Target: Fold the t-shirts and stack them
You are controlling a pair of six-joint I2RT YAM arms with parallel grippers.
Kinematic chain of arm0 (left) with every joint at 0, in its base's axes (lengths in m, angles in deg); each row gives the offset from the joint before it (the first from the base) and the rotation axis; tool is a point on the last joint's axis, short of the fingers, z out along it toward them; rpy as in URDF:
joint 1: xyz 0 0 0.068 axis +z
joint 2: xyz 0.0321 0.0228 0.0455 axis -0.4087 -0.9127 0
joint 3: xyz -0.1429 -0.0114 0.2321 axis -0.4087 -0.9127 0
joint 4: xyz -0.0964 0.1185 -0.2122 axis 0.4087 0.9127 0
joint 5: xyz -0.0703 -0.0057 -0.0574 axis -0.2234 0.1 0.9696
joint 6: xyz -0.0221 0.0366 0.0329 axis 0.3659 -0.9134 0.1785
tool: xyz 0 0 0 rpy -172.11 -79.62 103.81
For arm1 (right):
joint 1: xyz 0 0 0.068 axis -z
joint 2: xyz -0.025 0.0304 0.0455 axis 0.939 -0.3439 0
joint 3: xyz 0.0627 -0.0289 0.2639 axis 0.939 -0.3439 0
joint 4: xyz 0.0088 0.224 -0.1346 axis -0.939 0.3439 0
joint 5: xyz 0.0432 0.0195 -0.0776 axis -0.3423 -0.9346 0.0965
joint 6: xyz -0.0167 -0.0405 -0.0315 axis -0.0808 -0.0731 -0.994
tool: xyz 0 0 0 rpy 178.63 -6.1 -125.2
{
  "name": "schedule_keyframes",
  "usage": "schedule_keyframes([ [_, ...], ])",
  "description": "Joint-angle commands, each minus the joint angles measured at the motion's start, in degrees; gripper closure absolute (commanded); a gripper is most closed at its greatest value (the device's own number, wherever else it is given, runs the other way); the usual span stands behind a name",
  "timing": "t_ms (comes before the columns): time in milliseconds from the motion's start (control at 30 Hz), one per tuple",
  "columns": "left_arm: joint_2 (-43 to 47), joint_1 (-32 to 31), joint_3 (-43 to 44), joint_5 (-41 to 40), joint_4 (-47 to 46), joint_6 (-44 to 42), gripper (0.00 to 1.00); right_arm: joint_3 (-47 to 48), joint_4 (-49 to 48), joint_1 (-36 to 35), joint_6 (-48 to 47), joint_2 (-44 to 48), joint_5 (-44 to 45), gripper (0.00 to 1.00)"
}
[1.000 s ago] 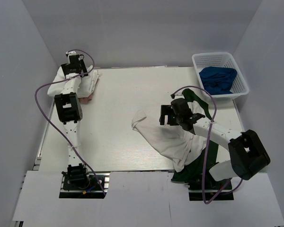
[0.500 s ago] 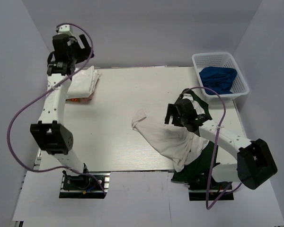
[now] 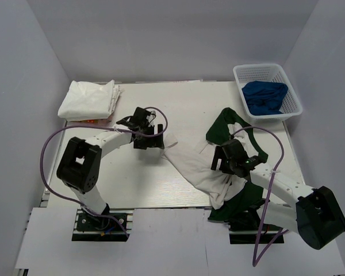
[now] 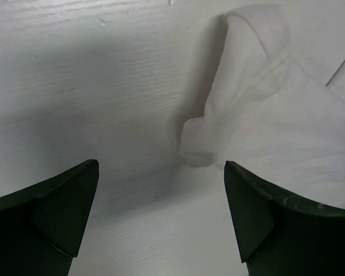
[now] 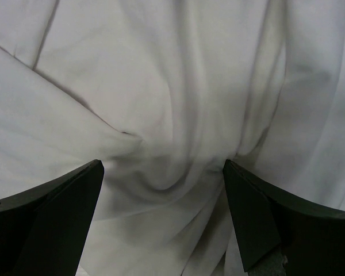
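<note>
t-shirts point(image 3: 192, 164) on table point(image 3: 178, 103), basket point(image 3: 259, 68) beyond

1 folded white bundle point(image 3: 89, 99), 1 loose white/green tee point(image 3: 200, 167), 1 basket point(image 3: 259, 67), 1 blue cloth point(image 3: 265, 96).

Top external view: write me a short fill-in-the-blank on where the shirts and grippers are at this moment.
The white basket holds a ___ cloth. The folded white t-shirts lie at the table's far ___ corner. The left gripper, jaws ___, hovers by the sleeve of the unfolded white-and-green t-shirt. The right gripper is over that shirt's ___ part.
Missing: blue; left; open; white.
</note>
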Motion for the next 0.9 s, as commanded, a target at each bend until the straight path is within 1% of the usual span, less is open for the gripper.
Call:
schedule_keyframes([
  [0,8.83,-0.04,-1.07,-4.5,-3.14,1.01,0.01,-0.25,-2.99,0.28,-2.54,1.19,-1.95,0.1],
  [133,11.31,0.66,-1.09,-10.83,-1.56,1.89,0.01,0.27,-3.35,0.19,-3.6,1.45,-1.42,0.1],
  [167,11.31,1.53,-1.09,-9.02,-2.52,1.46,0.01,0.1,-4.48,0.19,-4.29,1.45,-2.12,0.1],
  [200,11.31,2.33,-1.09,-9.0,-4.18,0.32,0.01,0.1,-4.75,0.28,-4.21,1.02,-2.39,0.1],
  [233,11.31,2.33,0.22,-11.7,-4.89,0.31,0.01,0.19,-5.1,0.28,-4.56,1.01,-3.52,0.1],
  [300,9.48,4.25,3.2,-14.95,-2.27,-0.31,0.01,0.97,-4.58,0.37,-4.74,0.23,-3.62,0.1],
  [333,8.77,5.22,5.66,-21.15,-0.7,-0.31,0.01,0.89,-4.49,0.28,-4.74,0.22,-3.79,0.1],
  [400,6.49,8.03,8.57,-26.11,0.89,0.39,0.01,0.46,-4.84,0.19,-4.91,0.4,-3.62,0.1],
  [433,5.44,11.53,11.8,-29.53,1.77,1.53,0.01,0.45,-5.8,0.19,-5.53,0.22,-3.62,0.1],
  [467,4.29,13.56,13.75,-29.56,3.95,2.15,0.01,0.28,-5.98,0.28,-5.71,0.14,-3.45,0.1],
  [533,1.04,17.86,18.75,-30.61,5.03,3.12,0.01,0.98,-6.25,0.28,-6.32,-0.91,-3.1,0.1],
  [633,-2.03,20.96,22.71,-31.23,5.03,0.23,0.01,1.85,-6.95,0.19,-6.76,-2.32,-2.83,0.1],
  [733,-4.24,25.52,25.71,-32.29,5.82,1.79,0.01,2.73,-7.39,0.37,-7.55,-3.64,-2.22,0.1],
  [767,-6.07,28.41,26.33,-31.33,5.82,2.67,0.01,2.91,-7.56,0.28,-7.9,-4.51,-2.21,0.1],
  [800,-7.31,30.0,28.51,-27.93,6.87,3.29,0.01,3.26,-7.82,0.37,-8.34,-4.78,-2.13,0.1],
  [867,-10.12,33.16,30.72,-27.9,7.58,4.18,0.01,4.67,-7.91,0.28,-9.22,-6.89,-1.86,0.1],
])
